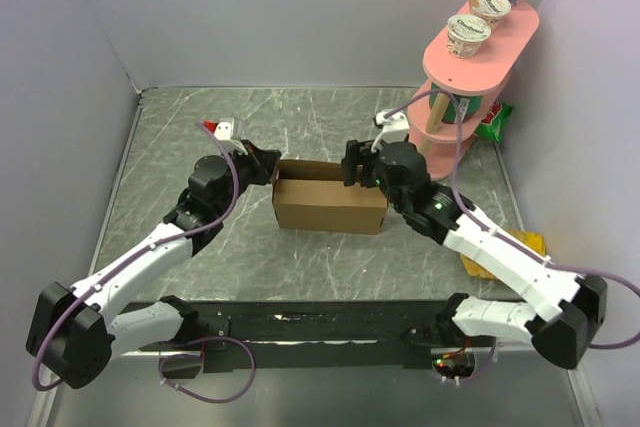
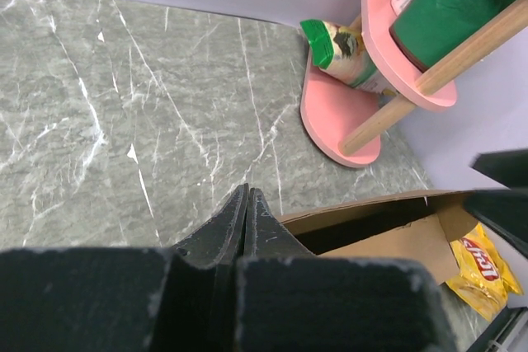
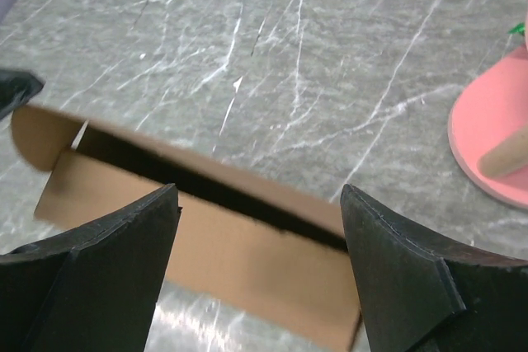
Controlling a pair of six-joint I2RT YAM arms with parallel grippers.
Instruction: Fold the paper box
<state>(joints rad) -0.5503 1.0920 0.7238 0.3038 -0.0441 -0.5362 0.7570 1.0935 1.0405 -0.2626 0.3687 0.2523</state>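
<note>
paper box [image 1: 330,209]: plain brown cardboard, unprinted, shallow rectangular open-top tray with walls up, held up above the middle of the grey marble table [image 1: 200,117] between both arms. left gripper [image 2: 246,208] pinched closed at the box's left end. right gripper [image 3: 260,204] jaws spread wide over the far wall.

- Left gripper [image 2: 247,197] at bottom centre, jaws pressed together, tips over the grey marble table [image 2: 99,121].
- Box [image 2: 396,241] at bottom right: brown cardboard, top open. Its near rim is right at the gripper's right finger; can't tell if they touch.
- Pink rack [image 2: 330,125] at top right, at the table's far edge.
- Green bag [image 2: 342,51] on the rack's base, green pack [image 2: 450,6] on the shelf above.
- Yellow chip bag [image 2: 483,274] on the table past the box, at the right edge.
</note>
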